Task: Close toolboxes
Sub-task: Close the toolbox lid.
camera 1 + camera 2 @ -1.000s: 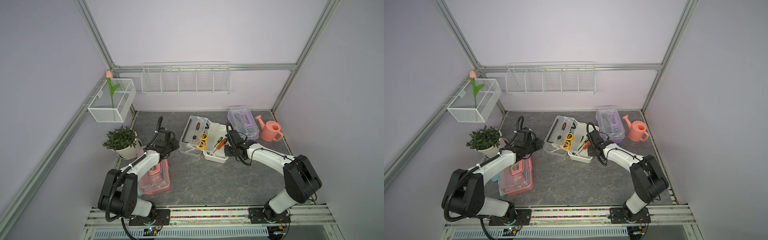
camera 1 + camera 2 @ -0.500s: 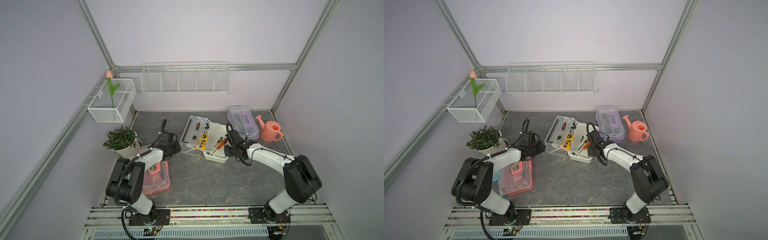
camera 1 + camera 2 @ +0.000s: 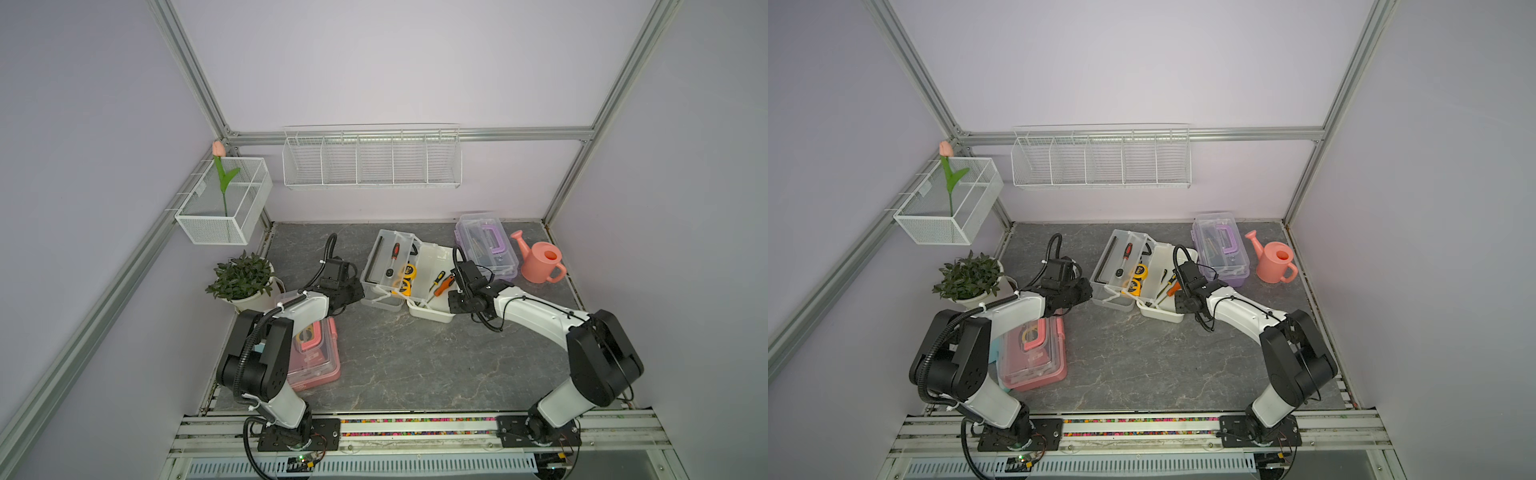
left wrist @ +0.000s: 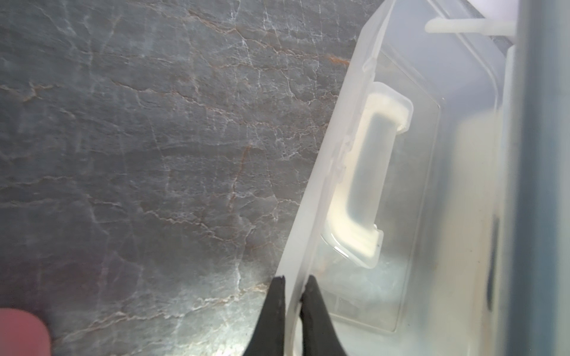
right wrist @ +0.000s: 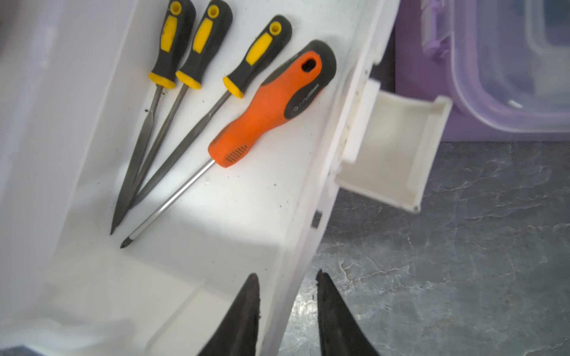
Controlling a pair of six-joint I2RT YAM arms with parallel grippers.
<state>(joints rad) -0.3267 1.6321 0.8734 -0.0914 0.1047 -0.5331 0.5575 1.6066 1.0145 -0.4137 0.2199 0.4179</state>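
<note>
- As shown from the left wrist, left gripper (image 4: 295, 280): pinches the rim of the clear lid (image 4: 410, 172), black fingers (image 4: 274, 320) pressed together on either face of that rim.
- Ahead of those fingertips: clear lid of the white toolbox (image 3: 430, 315), swung open; shows its white handle (image 4: 357, 172) through the plastic.
- At the right gripper (image 5: 287, 272): jaws apart, astride one long wall of the white base; one finger inside the base, one outside, with a sliver of table (image 5: 462, 246) showing between the outer finger and the wall.
- Ahead of the right gripper, outer side: white latch (image 5: 391, 148), hangs open from the same wall.
- Ahead of the right gripper, inner side: orange-handled screwdriver (image 5: 271, 104) and three yellow-and-black files (image 5: 172, 46), lie loose on the floor of the base.
- Between the two grippers: white toolbox, sits open, clear half toward the left gripper and white base toward the right gripper.
- Just beyond the left gripper, in the clear trays: ratchet (image 3: 394, 254) and yellow tape measures (image 3: 409, 271).
- Just beyond the right gripper: purple toolbox (image 3: 486, 245), lid down; latch too small to judge.
- Behind the left gripper, partly under that arm: pink toolbox (image 3: 320, 365), lid down.
- Farther from the right gripper, past the purple toolbox: watering can (image 3: 540, 262), stands upright on the table.
</note>
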